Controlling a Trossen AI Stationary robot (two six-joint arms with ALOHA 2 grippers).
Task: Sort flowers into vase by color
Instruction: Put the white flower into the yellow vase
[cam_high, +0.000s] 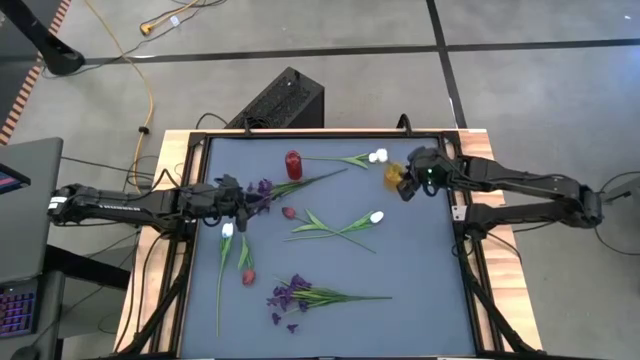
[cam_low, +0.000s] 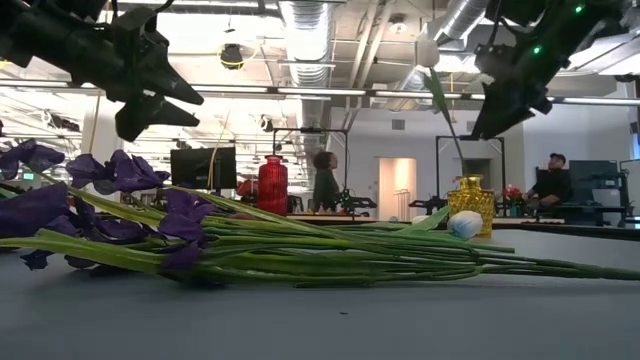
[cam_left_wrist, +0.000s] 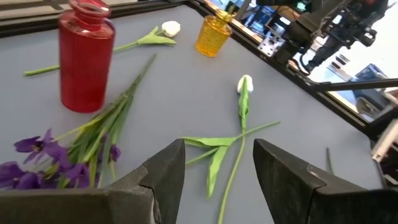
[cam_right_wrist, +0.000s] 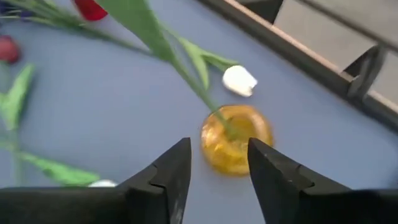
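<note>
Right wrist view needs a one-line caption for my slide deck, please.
Right hand, open, hovers above the yellow glass vase, a green-stemmed flower standing in it, a white tulip bud lying beside.

Left pincer (cam_high: 228, 212) open, raised over table; right pincer (cam_high: 404, 181) open, raised

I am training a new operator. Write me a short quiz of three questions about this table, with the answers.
1. True or false: a flower stands in the red vase.
2. Which vase is below the open right gripper? A) the red one B) the yellow vase
3. Fill in: the tulip standing in the yellow vase has a ___ bud.

Key: 1 false; 2 B; 3 white.
</note>
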